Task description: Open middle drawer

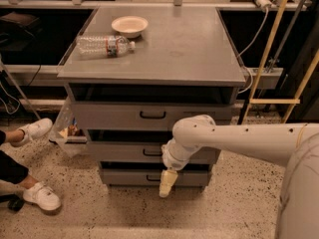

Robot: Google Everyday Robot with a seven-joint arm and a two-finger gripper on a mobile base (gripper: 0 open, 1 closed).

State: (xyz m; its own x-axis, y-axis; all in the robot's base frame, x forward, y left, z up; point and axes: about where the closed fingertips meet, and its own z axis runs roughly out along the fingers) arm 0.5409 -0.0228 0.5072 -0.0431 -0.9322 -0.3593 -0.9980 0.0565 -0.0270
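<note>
Camera view: grey cabinet (149, 59), three drawers. Middle drawer (119, 152) sits between the top drawer (109, 116) and the bottom drawer (124, 177). Its black bar handle (152, 153) is free, nothing on it. The front looks shut or barely out, no interior showing.

Gripper (165, 188) hangs tip-down in front of the bottom drawer, below and just right of the middle handle, not touching it. Apart or together: cannot tell. The white arm (249, 138) comes in from the right, its wrist level with the middle front.

Step in hand, as I judge it: reach and grasp, pull not begun. To do it well:
- lift the gripper to handle height and turn it to face the front
- clamp square on the bar
- pull straight out along the drawer's line, no sideways drag
- keep off the bottom handle (153, 178), which is close by.

Containers: bowl (128, 25) on top, looks empty. Clear bottle (104, 45) lies on its side near it, contents unclear. Plastic bag (64, 126) at the cabinet's left, contents unclear.
</note>
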